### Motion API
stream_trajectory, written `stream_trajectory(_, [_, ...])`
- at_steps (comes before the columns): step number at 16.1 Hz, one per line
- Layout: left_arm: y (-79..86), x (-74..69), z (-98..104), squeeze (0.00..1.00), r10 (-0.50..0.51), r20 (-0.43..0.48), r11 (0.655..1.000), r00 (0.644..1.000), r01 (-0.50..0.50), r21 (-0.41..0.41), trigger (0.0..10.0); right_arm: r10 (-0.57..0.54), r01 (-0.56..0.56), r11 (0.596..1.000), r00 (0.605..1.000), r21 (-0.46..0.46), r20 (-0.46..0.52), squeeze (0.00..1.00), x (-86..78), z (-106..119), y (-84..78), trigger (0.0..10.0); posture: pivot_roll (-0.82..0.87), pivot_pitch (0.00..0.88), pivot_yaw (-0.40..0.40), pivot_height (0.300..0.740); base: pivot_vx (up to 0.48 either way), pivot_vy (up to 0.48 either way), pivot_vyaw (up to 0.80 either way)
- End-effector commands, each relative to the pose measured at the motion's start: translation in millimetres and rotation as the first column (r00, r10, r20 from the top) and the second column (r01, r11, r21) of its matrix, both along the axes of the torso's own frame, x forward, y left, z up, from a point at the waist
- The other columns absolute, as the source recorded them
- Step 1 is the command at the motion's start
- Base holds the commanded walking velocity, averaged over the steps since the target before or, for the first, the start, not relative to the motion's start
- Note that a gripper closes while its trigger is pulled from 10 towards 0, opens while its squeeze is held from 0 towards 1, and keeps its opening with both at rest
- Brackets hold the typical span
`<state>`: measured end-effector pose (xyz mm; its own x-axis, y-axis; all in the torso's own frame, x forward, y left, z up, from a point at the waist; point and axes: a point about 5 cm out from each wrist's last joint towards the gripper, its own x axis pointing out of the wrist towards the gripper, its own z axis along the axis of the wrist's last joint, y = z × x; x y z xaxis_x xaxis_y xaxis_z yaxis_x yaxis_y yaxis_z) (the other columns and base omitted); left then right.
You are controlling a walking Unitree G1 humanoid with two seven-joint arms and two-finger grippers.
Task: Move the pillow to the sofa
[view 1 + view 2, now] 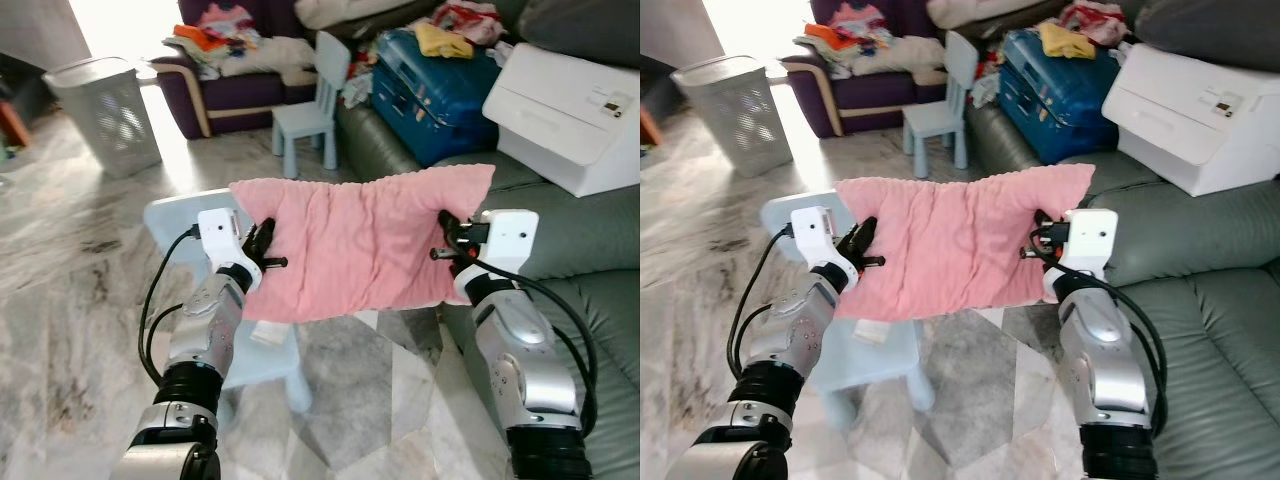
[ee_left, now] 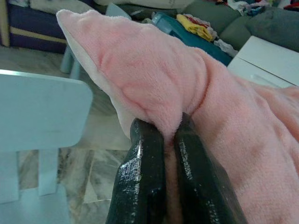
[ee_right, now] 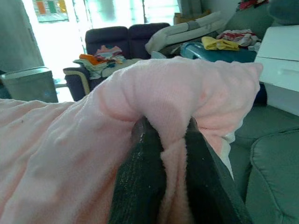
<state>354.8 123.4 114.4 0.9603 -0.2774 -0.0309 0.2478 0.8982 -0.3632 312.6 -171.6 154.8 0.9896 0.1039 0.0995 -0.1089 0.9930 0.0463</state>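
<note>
The grey-green sofa (image 1: 590,250) is seen at the right. A pink pillow (image 1: 355,245) is held aloft, stretched between both arms, above a pale blue child's chair (image 1: 190,215). Its edges are pinched in the closed jaws of the left gripper (image 1: 264,240) and right gripper (image 1: 447,238).

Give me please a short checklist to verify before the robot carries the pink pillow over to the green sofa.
1. Left gripper shut on the pillow: ok, fabric pinched between its fingers.
2. Right gripper shut on the pillow: ok, fabric bunched between its fingers.
3. Pillow lifted off the light blue chair: ok, it hangs stretched between the two grippers.
4. Free seat on the green sofa: ok, bare cushion just right of the pillow.
5. Obstacles near the drop spot: not ok, white box and blue suitcase sit on the sofa behind.
6. Grip strength enough for the swing: cannot tell.
</note>
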Motion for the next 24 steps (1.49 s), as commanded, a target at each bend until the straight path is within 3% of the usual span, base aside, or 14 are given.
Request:
stream_trajectory(1, [1.8,1.4,3.5,0.00,-0.005,0.015,1.000,1.000,0.005,0.002,10.0,0.021,-0.021,1.000,0.999,0.006,0.032,0.00,0.6,8.0,6.4,10.0,-0.26,0.000,0.043,0.740,0.307,0.000,-0.48])
stream_trajectory(10, [-2.5,-0.7,0.1,0.00,-0.027,0.005,1.000,1.000,0.027,-0.005,10.0,0.022,-0.022,1.000,0.999,0.007,0.027,0.00,-0.3,7.8,7.4,10.0,-0.26,0.000,0.043,0.740,0.324,0.000,-0.48])
stream_trajectory(24, [-3.4,-1.7,-0.3,0.00,-0.042,0.004,0.999,0.999,0.043,-0.008,10.0,0.021,-0.021,1.000,0.999,0.009,0.028,0.00,-0.6,8.1,8.0,10.0,-0.26,0.000,0.045,0.740,0.350,0.000,-0.80])
